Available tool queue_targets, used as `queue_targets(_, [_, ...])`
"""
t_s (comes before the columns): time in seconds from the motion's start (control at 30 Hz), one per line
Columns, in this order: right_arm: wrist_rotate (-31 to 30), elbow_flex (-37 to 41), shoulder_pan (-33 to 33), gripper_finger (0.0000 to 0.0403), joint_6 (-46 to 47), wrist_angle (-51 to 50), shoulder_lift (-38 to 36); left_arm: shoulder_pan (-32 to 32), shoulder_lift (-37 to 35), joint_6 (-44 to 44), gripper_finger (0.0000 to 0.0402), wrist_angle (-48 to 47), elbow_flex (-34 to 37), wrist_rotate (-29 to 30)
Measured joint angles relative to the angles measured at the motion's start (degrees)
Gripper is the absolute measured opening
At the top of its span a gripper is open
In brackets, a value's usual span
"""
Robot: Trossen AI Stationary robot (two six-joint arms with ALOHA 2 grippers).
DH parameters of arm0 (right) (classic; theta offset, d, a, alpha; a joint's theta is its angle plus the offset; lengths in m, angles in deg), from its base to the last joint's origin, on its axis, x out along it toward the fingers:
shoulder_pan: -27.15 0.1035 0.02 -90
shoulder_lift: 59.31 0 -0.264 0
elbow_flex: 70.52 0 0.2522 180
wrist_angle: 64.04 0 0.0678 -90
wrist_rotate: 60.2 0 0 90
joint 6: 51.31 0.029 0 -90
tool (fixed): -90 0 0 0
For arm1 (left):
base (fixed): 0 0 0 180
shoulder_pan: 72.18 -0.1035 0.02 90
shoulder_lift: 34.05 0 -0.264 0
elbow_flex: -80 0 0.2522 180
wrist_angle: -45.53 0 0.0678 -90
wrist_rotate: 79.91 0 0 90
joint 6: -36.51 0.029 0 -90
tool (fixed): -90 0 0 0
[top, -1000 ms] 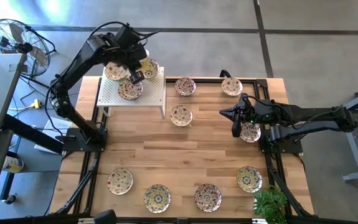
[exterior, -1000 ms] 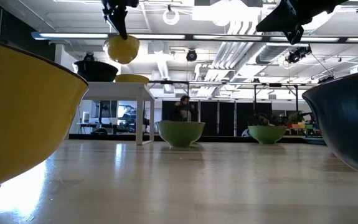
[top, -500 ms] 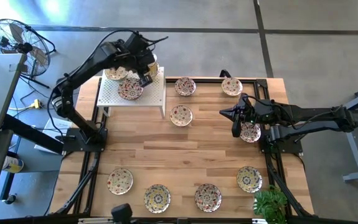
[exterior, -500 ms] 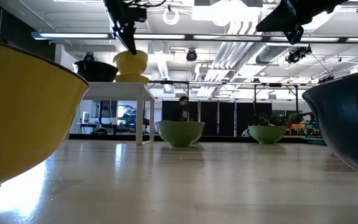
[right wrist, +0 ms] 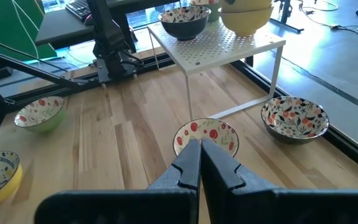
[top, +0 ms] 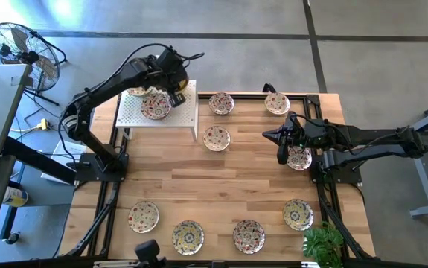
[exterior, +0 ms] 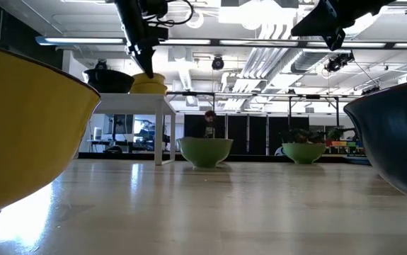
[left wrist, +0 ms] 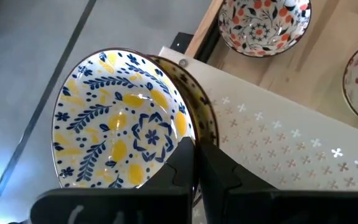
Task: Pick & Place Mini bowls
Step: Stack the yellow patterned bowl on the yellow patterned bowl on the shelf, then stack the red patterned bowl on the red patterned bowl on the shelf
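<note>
1. Where the white rack [top: 165,112] meets the bench's [top: 221,193] far-left edge, the left claw [left wrist: 194,163] pinches a yellow-and-blue mini bowl's [left wrist: 119,121] rim.
2. Another bowl [top: 155,106] crowds it; the right claw [right wrist: 200,163], closed and empty, hovers near bowls [top: 298,158].

The left tool [exterior: 146,69] grips a yellow bowl [exterior: 148,83] on the white rack [exterior: 134,103].
</note>
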State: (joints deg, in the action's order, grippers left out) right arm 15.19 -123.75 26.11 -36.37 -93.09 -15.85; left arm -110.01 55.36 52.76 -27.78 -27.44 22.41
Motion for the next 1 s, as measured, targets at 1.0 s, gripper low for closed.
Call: queue_targets(1.0, [0.0,0.0,-0.02,0.0,0.01,0.02,0.0,1.36,-2.8,-3.03,0.0077,-1.3,-7.21,-12.69])
